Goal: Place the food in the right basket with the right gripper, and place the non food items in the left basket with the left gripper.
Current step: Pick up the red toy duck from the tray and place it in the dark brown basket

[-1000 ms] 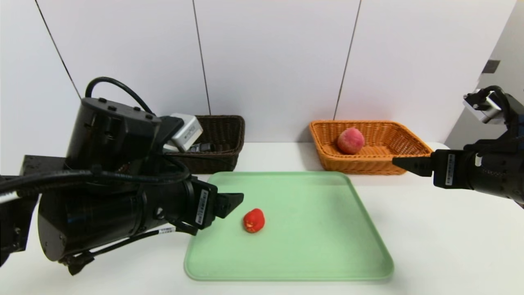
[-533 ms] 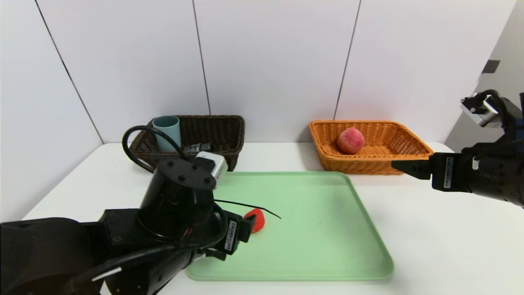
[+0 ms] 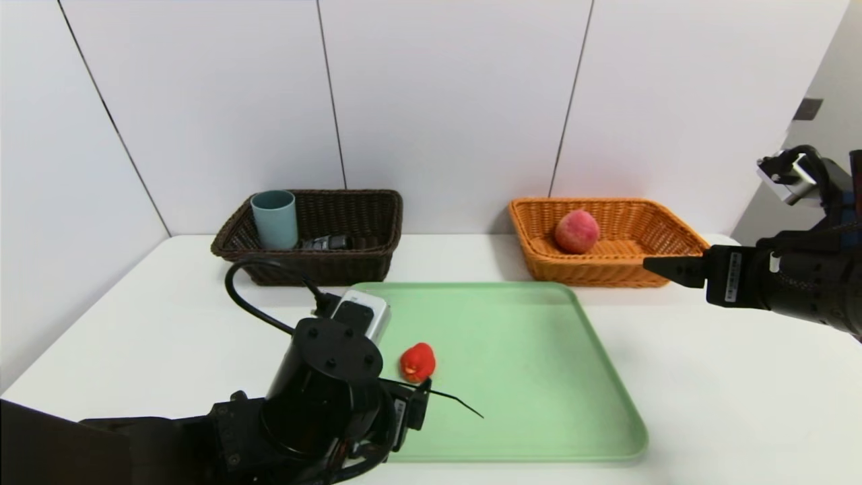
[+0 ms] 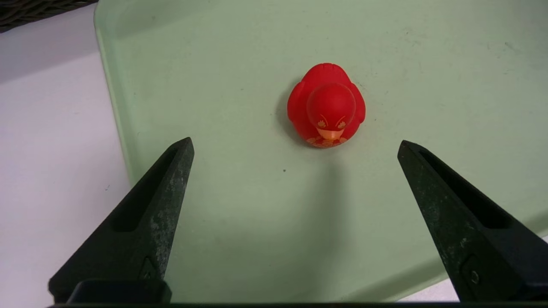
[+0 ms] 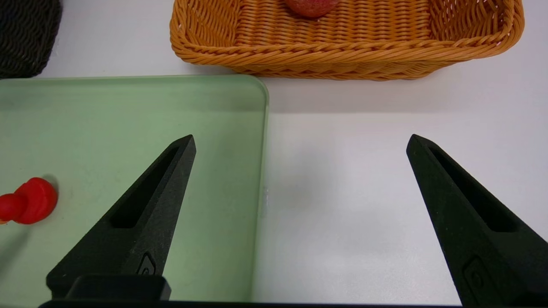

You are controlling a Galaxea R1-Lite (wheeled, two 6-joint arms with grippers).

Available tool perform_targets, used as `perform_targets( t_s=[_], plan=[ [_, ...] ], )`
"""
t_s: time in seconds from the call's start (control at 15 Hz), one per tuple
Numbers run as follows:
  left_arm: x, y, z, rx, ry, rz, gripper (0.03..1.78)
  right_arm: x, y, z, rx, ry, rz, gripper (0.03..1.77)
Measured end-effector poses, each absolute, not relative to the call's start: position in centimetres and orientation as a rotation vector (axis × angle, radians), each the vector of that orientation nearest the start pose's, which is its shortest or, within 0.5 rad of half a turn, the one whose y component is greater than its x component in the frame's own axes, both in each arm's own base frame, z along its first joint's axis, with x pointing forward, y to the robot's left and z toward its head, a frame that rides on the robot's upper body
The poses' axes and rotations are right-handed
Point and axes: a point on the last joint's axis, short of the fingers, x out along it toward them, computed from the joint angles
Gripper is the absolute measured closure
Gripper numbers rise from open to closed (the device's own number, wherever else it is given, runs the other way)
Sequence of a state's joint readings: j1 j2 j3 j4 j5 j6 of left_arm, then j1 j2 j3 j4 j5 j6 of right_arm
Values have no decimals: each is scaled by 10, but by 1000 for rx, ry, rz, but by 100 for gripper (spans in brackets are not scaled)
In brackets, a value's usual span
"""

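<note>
Left gripper [image 4: 295,145], jaws wide, sits low-centre in frame; centre both fingers around the duck [image 4: 326,111] on the tray [image 4: 428,64] before closing. Right gripper [image 5: 299,141] idle, wide.

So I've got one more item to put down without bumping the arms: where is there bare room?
Free: the green tray right of the red duck toy; the white table right of the tray, below the open right gripper; the strip between the dark basket and the orange basket. Crowded: the tray's near-left corner, where the open left gripper hangs by the toy.
</note>
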State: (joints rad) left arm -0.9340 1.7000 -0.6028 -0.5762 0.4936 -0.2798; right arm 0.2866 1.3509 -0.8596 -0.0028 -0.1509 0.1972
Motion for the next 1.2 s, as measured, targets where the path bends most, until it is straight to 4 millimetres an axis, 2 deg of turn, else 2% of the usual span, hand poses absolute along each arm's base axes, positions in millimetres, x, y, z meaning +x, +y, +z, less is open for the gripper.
perform_targets(
  t_s=[0.67, 1.2],
  plan=[
    [170, -228, 106, 21, 346, -379, 12, 209, 58, 229, 86, 489, 85, 10],
    [169, -236, 93, 59, 363, -357, 12, 208, 58, 229, 87, 489, 85, 10]
  ],
)
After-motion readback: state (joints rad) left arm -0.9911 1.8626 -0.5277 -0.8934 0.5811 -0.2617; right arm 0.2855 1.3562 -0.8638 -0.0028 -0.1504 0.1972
